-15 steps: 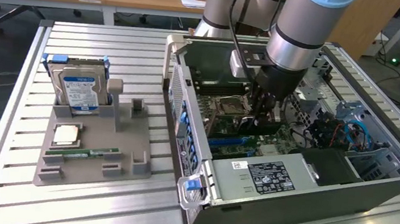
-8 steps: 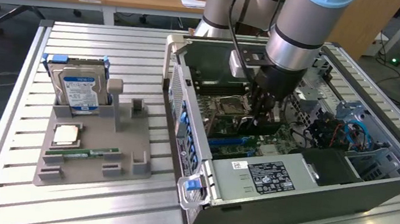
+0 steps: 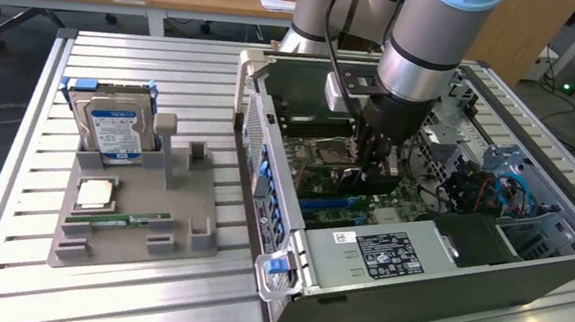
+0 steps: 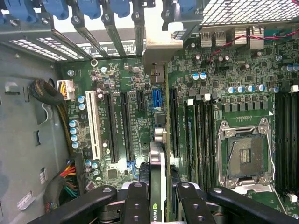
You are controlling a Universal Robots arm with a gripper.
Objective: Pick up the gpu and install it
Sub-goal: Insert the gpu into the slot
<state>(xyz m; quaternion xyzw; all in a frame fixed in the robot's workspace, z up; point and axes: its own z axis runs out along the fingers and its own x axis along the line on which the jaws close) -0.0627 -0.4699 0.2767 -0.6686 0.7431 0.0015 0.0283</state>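
One arm (image 3: 421, 54) comes down from the upper middle of the exterior view into an open computer case (image 3: 411, 316), which lies on its side on the slatted metal counter (image 3: 167, 72). The jaws are closed partway on the gpu (image 4: 158, 179). In the wrist view two black fingers (image 4: 135, 205) press on either face of the card, which stands on edge between them with a green logo showing on its near end. The card hangs over the green motherboard (image 4: 131, 84) and runs parallel to the expansion slots. It sits between a long black slot (image 4: 174, 121) and the shorter black slots beside the white slot (image 4: 93, 126), with a blue slot (image 4: 157, 100) just to its left. The card's lower edge seems close to the board, but I cannot tell whether it touches a slot. The empty CPU socket (image 4: 245, 156) lies off to one side of the card, with dark memory slots around it. At the exterior view's left, well apart from the case, a grey holder (image 3: 190, 240) carries an upright hard drive (image 3: 116, 128) with a blue-white label. A square processor chip (image 3: 97, 194) and a narrow green RAM stick (image 3: 132, 220) lie flat on the same holder. Inside the case, the power supply (image 3: 386, 255) with its black label fills the near end, lower centre of the exterior frame.
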